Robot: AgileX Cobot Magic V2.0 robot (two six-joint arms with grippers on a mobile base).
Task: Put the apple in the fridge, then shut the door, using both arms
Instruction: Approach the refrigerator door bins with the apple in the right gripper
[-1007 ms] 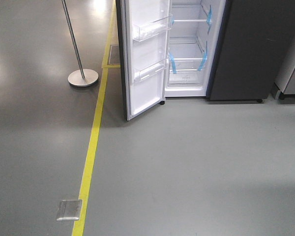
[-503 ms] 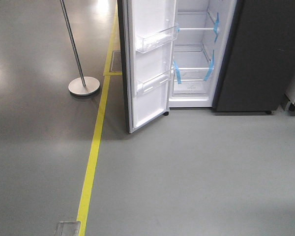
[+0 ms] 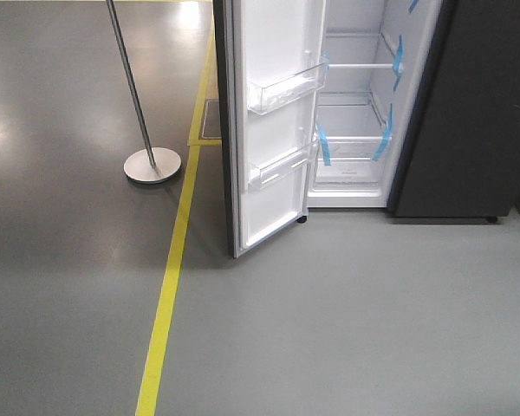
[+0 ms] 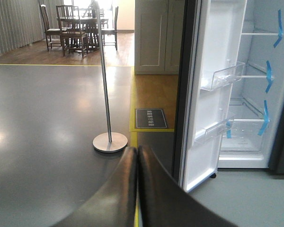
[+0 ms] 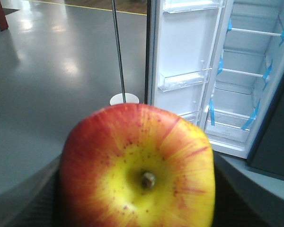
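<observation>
While the fridge [image 3: 351, 178] stands with its door [image 3: 273, 139] swung wide open, the red and yellow apple [image 5: 137, 175] sits tight in the right hand [image 5: 135, 203], not in the fridge yet. The left hand [image 4: 137, 153] is squeezed closed with nothing in it. A metal pole [image 3: 130, 78] on a round base stands left of the door, past a yellow floor line [image 3: 167, 286].

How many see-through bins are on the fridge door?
3: top bin, middle bin, and bottom bin just above the apple. More may hide higher up.
</observation>
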